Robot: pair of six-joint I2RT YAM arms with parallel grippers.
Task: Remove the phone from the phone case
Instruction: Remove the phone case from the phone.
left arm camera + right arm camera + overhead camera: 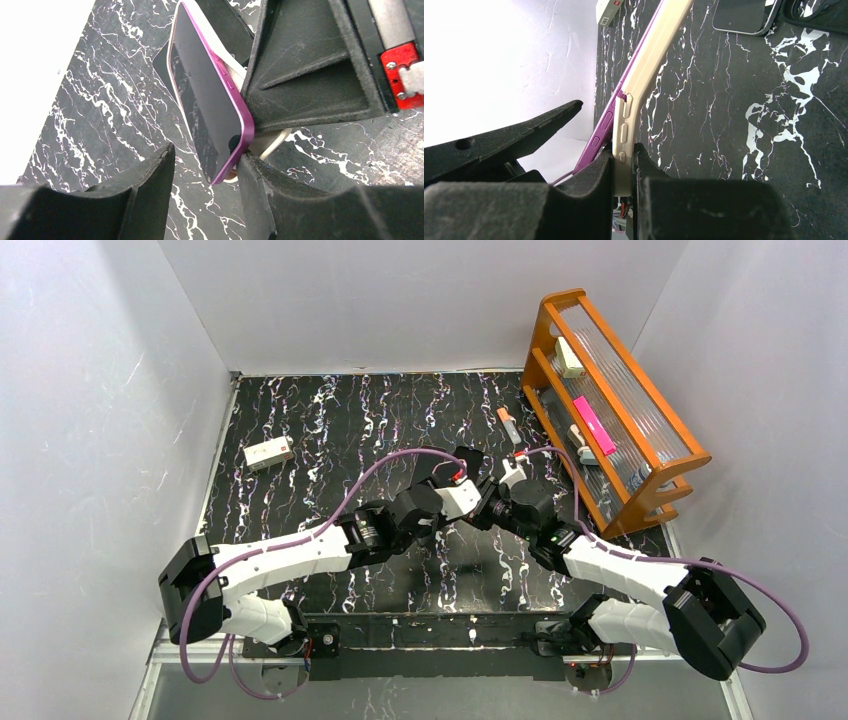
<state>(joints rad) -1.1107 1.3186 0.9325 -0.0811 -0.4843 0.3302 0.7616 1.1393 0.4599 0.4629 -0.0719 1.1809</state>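
A purple phone [210, 100] with a dark screen is held up on edge over the mat. Its near corner is peeled out of the cream case [270, 142]. My right gripper [624, 170] is shut on the case's [649, 65] side edge by the buttons. There the phone [601, 130] stands apart from the case on the left. My left gripper [205, 195] is open around the phone's freed corner, which touches its right finger [270, 200]. In the top view both grippers, left [462, 490] and right [495, 502], meet at mid-table and hide the phone.
An orange wooden rack [640, 440] holding small items stands at the right edge. A white box [268, 453] lies at the far left. A small orange-and-white item [508, 425] lies near the rack. A dark flat device [744, 15] lies on the mat. White walls enclose the table.
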